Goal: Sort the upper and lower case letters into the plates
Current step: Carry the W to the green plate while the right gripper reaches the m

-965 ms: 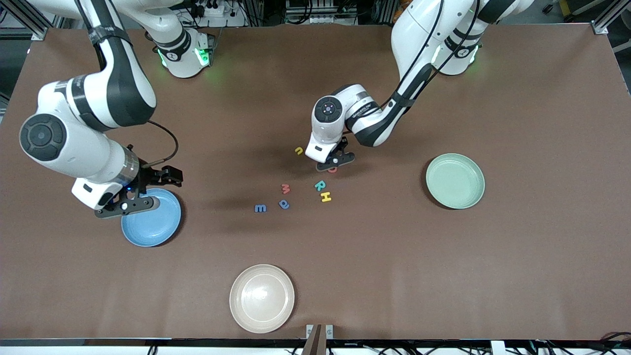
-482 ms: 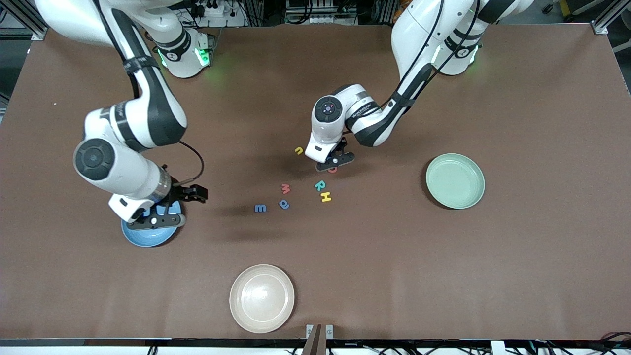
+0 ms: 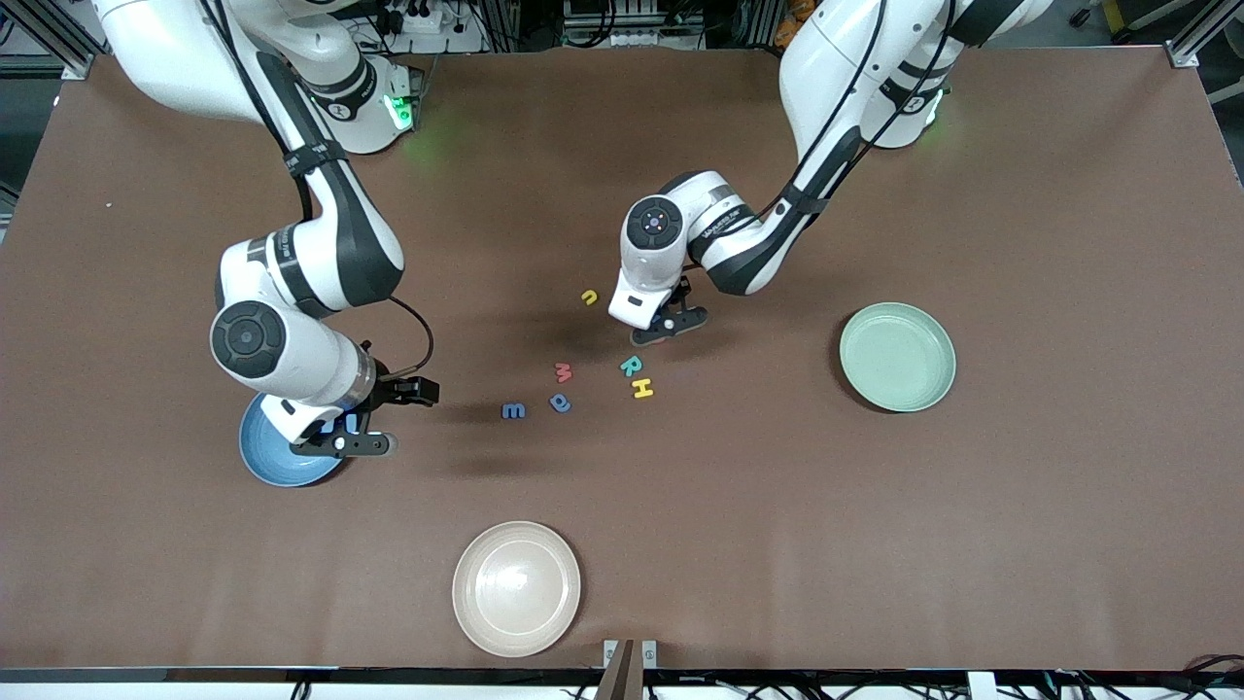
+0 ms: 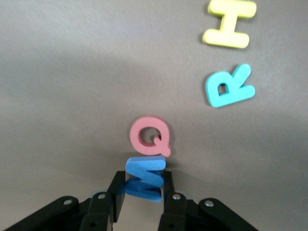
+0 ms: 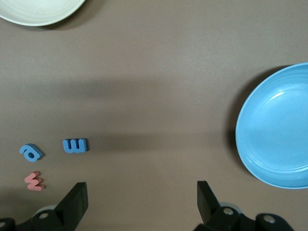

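Clearly, the left wrist view shows a blue W (image 4: pixel 144 179) pinched between the left gripper (image 3: pixel 669 328) fingers, touching a red Q (image 4: pixel 150 136) on the brown table (image 3: pixel 1020 486); the front view hides both. Right gripper (image 3: pixel 342 439) hangs wide open, empty, over bare table beside the blue plate (image 3: pixel 267 457). Three plates in all; green plate (image 3: pixel 897 357) sits toward the left arm's end

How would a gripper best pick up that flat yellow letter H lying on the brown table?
Probably from straight above, the fingers closing across the two outer sides of the flat yellow letter H. It lies flat, so only its thin edges offer a hold, and its parallel uprights suit two flat fingers. The teal letter R lies close beside it.
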